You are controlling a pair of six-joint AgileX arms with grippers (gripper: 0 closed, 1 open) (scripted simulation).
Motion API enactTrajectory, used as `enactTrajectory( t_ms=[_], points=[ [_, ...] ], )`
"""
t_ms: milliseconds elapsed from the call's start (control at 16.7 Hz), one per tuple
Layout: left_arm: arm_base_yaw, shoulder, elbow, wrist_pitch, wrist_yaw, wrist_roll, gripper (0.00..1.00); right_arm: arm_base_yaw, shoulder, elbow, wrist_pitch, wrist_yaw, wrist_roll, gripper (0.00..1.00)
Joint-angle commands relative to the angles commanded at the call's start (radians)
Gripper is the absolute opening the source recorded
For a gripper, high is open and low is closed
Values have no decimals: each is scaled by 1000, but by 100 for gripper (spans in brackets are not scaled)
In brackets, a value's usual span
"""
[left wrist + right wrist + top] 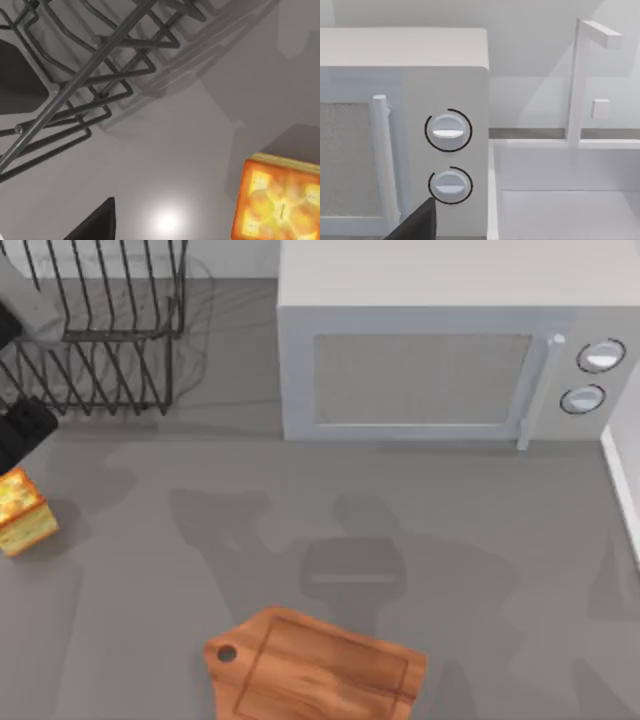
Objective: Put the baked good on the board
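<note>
Sitting at the table's far left edge, the baked good [22, 512] rests on the grey surface, well apart from the board [318, 668] lying flat at the bottom centre. My left arm [22, 425] hangs just beside the wire dish rack [105, 330], near the block; whether its fingers are spread, I cannot tell. My right wrist faces the microwave [445, 150] dials.

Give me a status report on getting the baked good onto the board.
Nothing is done yet: the baked good sits on the table at the far left edge, well apart from the board at the bottom centre, which is bare. In hand: the left arm is at the left edge just above the baked good, which the left wrist view has close by. Left: grasp, carry, place.
</note>
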Motion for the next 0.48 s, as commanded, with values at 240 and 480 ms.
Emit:
enactTrajectory(
  t_ms=[240,480],
  points=[
    [54,283,144,-169,18,78,100,0,0,0,0,0,0,100],
    [92,448,243,-310,47,159,100,0,0,0,0,0,0,100]
  ],
)
